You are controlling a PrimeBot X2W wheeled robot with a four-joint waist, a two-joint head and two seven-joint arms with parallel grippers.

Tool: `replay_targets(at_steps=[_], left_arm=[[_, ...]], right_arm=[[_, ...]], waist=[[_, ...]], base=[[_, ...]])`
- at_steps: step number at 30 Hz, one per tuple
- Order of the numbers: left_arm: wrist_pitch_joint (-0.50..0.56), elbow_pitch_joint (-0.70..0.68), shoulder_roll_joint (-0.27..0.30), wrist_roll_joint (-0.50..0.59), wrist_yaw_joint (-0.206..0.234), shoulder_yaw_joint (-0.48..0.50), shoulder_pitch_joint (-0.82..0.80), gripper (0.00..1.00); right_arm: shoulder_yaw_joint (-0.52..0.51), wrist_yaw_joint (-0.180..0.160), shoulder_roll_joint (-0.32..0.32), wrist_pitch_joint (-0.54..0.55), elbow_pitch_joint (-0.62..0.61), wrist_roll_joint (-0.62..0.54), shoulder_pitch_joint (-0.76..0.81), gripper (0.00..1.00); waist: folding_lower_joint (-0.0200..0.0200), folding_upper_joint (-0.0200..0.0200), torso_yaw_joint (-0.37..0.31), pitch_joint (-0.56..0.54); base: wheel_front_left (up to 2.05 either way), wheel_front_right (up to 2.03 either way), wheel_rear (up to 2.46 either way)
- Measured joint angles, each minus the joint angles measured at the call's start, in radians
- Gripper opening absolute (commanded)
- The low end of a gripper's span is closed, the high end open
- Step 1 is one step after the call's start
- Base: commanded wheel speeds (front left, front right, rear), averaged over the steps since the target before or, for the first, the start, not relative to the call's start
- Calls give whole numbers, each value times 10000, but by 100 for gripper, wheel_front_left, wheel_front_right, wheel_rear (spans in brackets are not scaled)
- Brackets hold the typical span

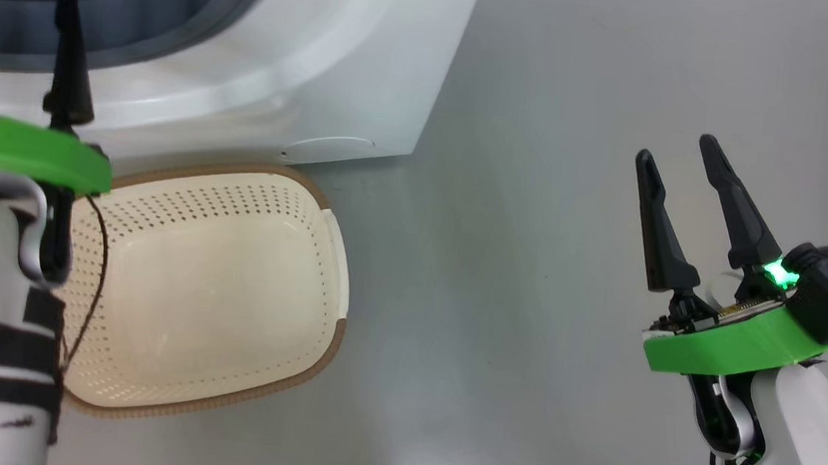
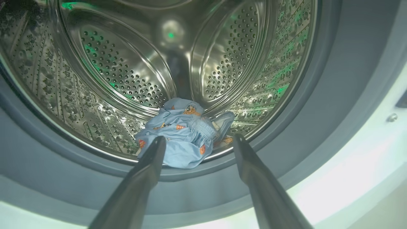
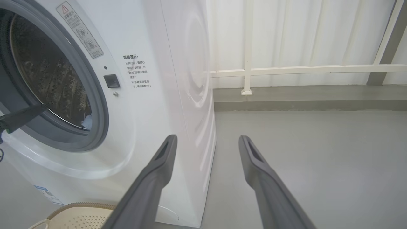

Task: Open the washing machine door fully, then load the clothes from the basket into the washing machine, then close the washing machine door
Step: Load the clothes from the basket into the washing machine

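Near the clothes point(image 2: 181, 140), left gripper point(image 2: 199, 139) aims into the drum point(image 2: 127, 63), spread empty; right gripper point(image 3: 207, 139) spread too.

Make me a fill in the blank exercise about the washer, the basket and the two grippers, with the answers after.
1. The basket in front of the washing machine is ____.
2. The light-blue clothes lie inside the machine's steel ____.
3. The left gripper and the right gripper both have their jaws ____.
4. The right gripper hangs beside the machine, above the bare grey ____.

Missing words: empty; drum; open; floor.
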Motion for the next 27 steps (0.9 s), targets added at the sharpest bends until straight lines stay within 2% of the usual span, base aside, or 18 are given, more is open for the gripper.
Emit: replay_targets(at_steps=[11, 27], left_arm=[[0, -1958, -738, 669, -196, 663, 2384, 100], [0, -3371, -1400, 1020, -443, 1313, 5334, 100]], right_arm=[[-63, 0, -209, 0, 98, -4, 529, 100], [-104, 0, -470, 0, 307, 0, 1786, 100]], waist=[[0, 0, 385, -661], [0, 0, 722, -2293]], base=[[0, 0, 0], [0, 0, 0]])
